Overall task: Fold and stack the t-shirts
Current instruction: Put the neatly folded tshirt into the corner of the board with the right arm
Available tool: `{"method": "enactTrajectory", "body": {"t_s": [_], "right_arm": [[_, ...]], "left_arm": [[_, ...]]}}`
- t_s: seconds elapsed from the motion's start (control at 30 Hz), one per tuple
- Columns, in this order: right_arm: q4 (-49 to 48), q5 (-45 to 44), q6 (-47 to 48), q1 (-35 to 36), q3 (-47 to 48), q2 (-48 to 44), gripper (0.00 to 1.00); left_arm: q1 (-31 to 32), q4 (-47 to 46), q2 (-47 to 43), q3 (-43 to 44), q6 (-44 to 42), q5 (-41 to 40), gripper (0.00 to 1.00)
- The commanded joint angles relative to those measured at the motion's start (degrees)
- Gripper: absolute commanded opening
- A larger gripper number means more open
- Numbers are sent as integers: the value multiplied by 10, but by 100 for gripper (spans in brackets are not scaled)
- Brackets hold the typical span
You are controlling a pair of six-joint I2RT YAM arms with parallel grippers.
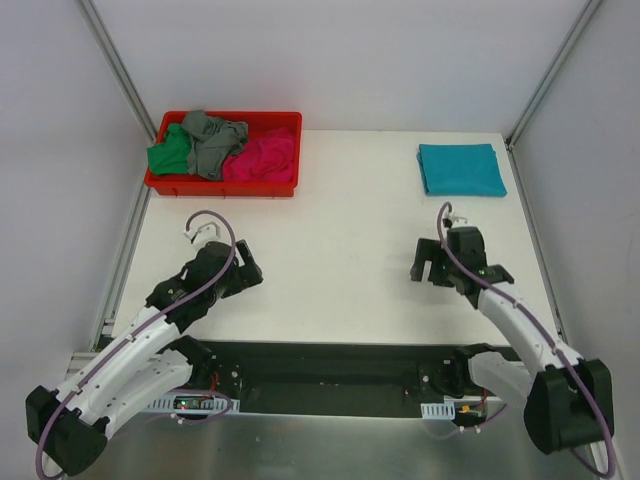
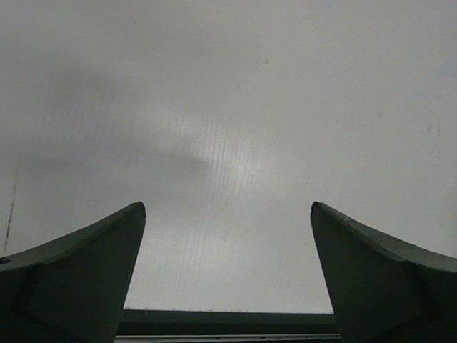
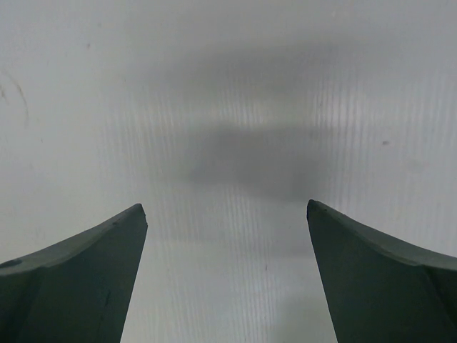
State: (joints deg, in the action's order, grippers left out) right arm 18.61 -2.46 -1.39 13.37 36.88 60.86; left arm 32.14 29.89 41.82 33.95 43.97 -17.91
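Top view: folded teal shirt (image 1: 459,168) far right on table (image 1: 330,220); green shirt (image 1: 168,157), grey shirt (image 1: 212,140) and pink shirt (image 1: 262,158) crumpled, overlapping, in red bin (image 1: 222,186). Left wrist: left gripper (image 2: 228,214) jaws wide apart, empty; finger bases cut off. Right wrist: right gripper (image 3: 225,211) likewise.

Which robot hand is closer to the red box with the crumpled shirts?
Left. The left gripper is open on the near side of the red box; the right gripper is far off to the right, closer to the folded teal shirt.
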Motion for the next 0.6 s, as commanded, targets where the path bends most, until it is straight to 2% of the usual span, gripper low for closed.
{"method": "enactTrajectory", "body": {"t_s": [0.0, 0.1, 0.3, 0.43, 0.57], "right_arm": [[-57, 41, -51, 10, -74, -140, 96], [-45, 47, -57, 10, -116, -234, 96], [-30, -16, -53, 10, -183, -407, 96], [-48, -29, -63, 10, -227, -474, 96], [-45, -25, -61, 10, -226, -488, 96]], "left_arm": [[-6, -11, -38, -35, 6, 25, 99], [-6, -30, -79, -67, 11, 34, 99], [-6, -39, -128, -91, 7, 39, 99], [-6, -39, -140, -84, 2, 42, 99], [-6, -39, -152, -85, 5, 35, 99]]}}
